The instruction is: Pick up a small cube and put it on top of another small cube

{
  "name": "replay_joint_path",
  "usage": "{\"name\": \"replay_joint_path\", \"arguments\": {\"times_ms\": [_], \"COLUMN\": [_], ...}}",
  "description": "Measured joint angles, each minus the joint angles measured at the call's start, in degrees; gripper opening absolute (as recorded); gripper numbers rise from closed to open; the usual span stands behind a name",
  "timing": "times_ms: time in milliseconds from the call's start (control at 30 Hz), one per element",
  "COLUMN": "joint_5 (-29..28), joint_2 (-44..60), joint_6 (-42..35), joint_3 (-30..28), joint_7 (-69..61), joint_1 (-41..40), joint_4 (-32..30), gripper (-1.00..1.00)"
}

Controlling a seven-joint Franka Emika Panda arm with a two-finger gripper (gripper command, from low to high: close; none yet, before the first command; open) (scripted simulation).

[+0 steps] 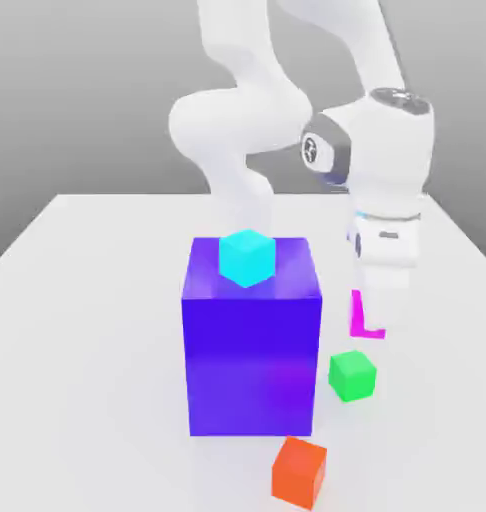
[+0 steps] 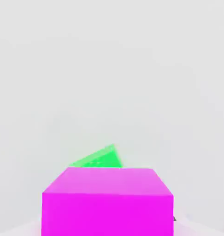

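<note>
Hanging beside the big blue-purple block (image 1: 252, 340), on the exterior view's right, the tool (image 1: 367, 312) is seen pointing down from the white arm (image 1: 387, 170). Its jaws are closed on the magenta cube (image 1: 363, 318), of which a thin strip and corner are seen below the hand in the exterior view; whether the cube rests on the white table (image 1: 87, 300) or is raised just off it cannot be told. In the hand view the magenta cube (image 2: 107, 202) is shown close up, with the green cube (image 2: 99, 158) partly visible past its far edge. On the table, the green cube (image 1: 352, 375) is placed near the magenta one, toward the camera. 1 cyan cube (image 1: 248, 257) is set on top of the block. 1 orange-red cube (image 1: 299, 472) lies nearest the camera.
</note>
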Motion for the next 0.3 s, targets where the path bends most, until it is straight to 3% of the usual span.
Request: {"name": "replay_joint_path", "arguments": {"times_ms": [167,200,300], "joint_5": [-1.81,-2.49,-2.49], "joint_2": [9.64,11.40,11.40], "joint_6": [9.47,11.15,11.15], "joint_3": [-0.13,0.02,0.03], "joint_7": [1.14,1.61,1.61], "joint_1": [-0.60,-1.03,-1.61], "joint_4": [0.16,0.23,0.23], "gripper": [-1.00,1.00,1.00]}}
